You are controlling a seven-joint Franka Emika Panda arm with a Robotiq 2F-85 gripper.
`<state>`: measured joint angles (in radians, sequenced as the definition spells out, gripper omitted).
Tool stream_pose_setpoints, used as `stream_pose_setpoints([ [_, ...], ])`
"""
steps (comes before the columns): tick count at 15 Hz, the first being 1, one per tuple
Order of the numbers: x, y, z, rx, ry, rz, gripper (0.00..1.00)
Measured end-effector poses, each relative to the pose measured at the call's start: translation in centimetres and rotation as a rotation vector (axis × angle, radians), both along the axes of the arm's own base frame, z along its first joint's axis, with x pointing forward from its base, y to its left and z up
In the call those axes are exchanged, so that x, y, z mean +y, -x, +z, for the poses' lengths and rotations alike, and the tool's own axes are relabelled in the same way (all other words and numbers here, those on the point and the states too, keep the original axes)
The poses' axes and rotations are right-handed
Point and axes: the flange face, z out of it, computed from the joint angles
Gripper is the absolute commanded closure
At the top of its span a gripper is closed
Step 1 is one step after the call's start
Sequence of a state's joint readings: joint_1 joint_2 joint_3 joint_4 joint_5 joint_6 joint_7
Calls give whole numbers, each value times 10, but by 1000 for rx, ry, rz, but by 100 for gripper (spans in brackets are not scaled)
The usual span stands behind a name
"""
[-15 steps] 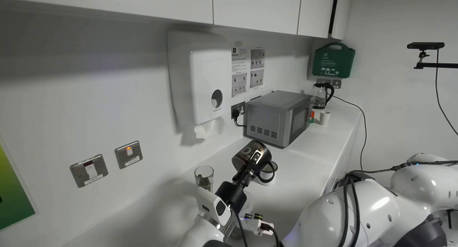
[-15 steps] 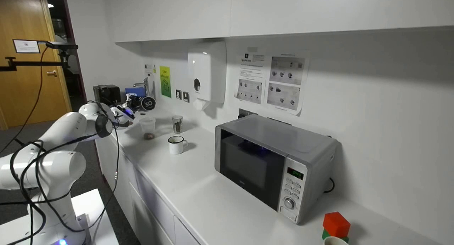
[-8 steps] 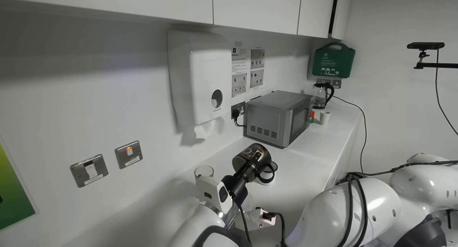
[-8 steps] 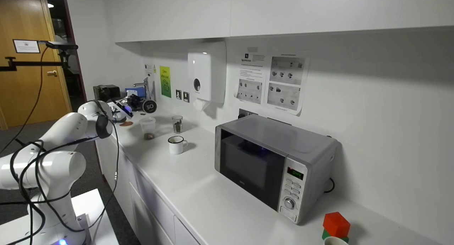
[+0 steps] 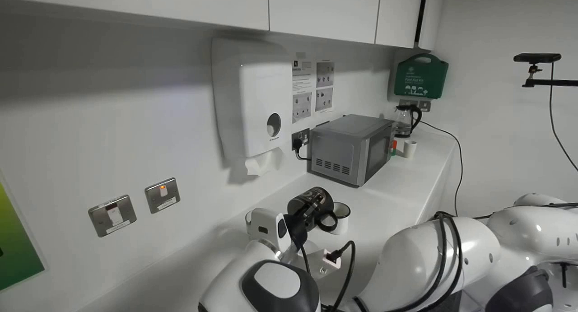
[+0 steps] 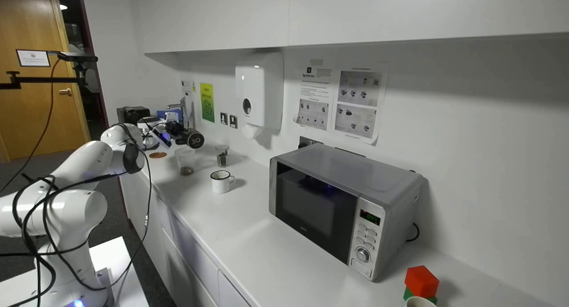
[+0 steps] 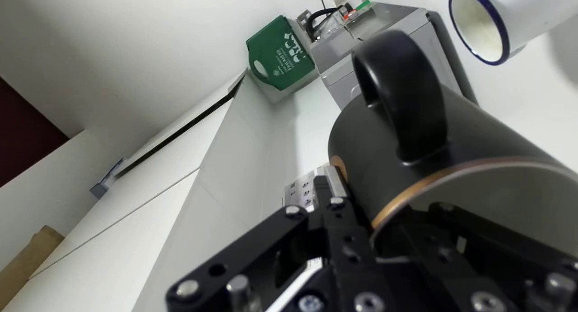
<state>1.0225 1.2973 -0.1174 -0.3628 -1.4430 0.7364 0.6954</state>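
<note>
In the wrist view, the gripper (image 7: 375, 217) is drawn nearly together, with only the wall of the black mug (image 7: 465, 136) parting its fingers: one outside, one apparently inside. The mouth faces the camera, the handle (image 7: 411, 86) stands at 11 o'clock, and the cup (image 7: 533, 14) is towards 1 o'clock. A pinch on one thin wall may let the mug twist, so steady pressure and slow wrist turns should suit it.

In an exterior view, the mug is tilted, seemingly clear of the counter (image 5: 388, 199), its handle towards 4 o'clock and overlapping the cup's outline. The microwave (image 5: 343, 149) is at 1 o'clock. Minding that handle would be wise in any sideways move.

In an exterior view, the mug is nearly sideways, its round face marked 30 towards the camera. From it, the glass (image 6: 222, 157) lies at 4 o'clock, the cup at 5, the tub (image 6: 184, 156) between 6 and 7. Keeping height over these should avoid knocks.
</note>
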Motion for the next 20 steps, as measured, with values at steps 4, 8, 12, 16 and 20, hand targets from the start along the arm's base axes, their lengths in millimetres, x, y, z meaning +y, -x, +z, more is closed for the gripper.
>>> stream_pose_setpoints([
  [4, -7, -13, -10, 7, -53, 11, 98],
  [8, -16, -25, -14, 15, -85, 6, 98],
  [12, -19, -27, -10, -2, -111, 1, 98],
  [16, -19, -25, 3, -27, -156, 0, 98],
  [20, -17, -25, 16, -65, -228, 19, 98],
])
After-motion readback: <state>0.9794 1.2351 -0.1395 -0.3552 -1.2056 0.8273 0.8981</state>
